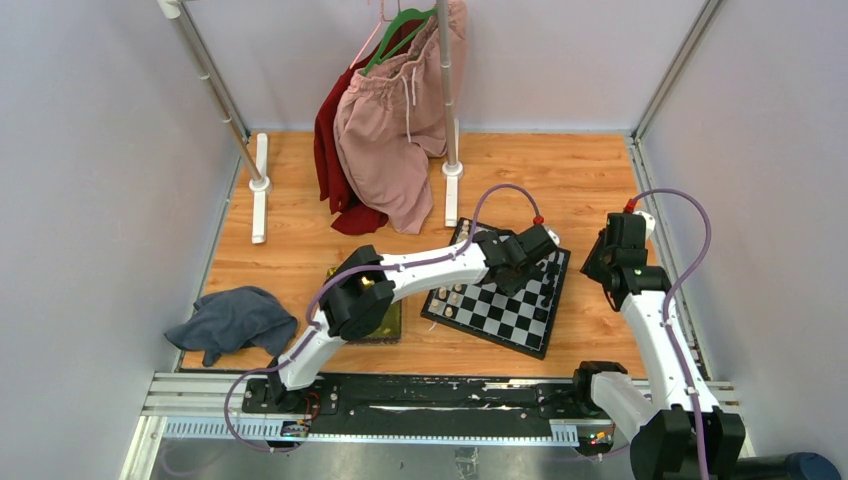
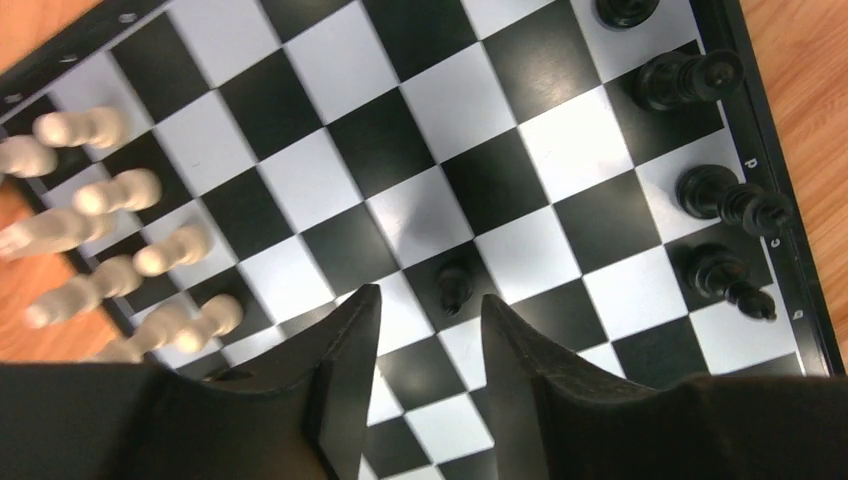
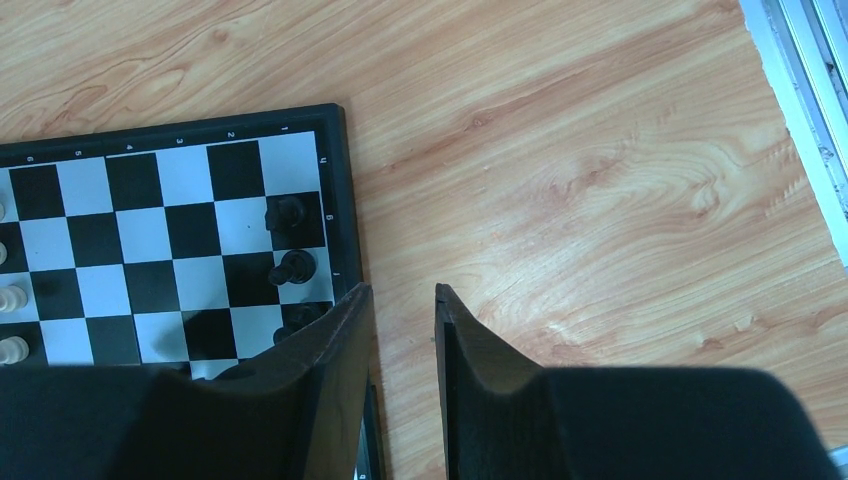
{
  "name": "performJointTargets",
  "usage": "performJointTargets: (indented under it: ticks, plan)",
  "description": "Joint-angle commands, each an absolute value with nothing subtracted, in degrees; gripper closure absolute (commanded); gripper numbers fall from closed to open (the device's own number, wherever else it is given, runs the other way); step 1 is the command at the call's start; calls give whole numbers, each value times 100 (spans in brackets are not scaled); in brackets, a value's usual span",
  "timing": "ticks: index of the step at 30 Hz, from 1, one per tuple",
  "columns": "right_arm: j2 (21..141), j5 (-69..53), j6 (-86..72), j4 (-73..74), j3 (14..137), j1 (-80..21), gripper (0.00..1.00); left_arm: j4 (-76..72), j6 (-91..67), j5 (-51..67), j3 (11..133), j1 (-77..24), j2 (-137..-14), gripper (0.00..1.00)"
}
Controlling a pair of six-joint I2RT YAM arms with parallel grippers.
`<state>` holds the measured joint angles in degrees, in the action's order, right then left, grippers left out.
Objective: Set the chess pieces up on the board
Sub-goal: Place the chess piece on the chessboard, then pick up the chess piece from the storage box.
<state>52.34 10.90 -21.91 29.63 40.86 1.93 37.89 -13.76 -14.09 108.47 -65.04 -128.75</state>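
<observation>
The board lies on the wood floor, tilted. In the left wrist view the board fills the frame. My left gripper is open and empty above it. A small black pawn stands on a dark square just past the fingertips. Several black pieces stand along the right edge, and cream pieces along the left. My right gripper is open and empty over bare wood beside the board's edge, near three black pieces. From above, the left gripper and the right gripper both show.
A yellow-green tray lies left of the board, mostly under the left arm. A grey cloth is at the near left. A rack with pink and red garments stands at the back. Metal rails run along the near edge.
</observation>
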Motion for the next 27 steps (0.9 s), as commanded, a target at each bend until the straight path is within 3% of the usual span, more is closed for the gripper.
performJointTargets:
  ticks: [1,7,14,27]
  plan:
    - [5142,1037,-2121,3127,4153,264,66,3928,-1445,-1868,10787,-6548,-12012,52]
    - [5225,752,-1988,3083,4348,255,66,4169,-1874,-2833,9993,-6546,-10629,40]
    - [5540,527,-1757,2982,4656,-187,65,4506,-3054,-3863,8088,-6529,-8929,32]
    - [6545,1140,-1653,3050,5335,-1975,64,5080,-4807,-3856,5670,-6140,-7241,29]
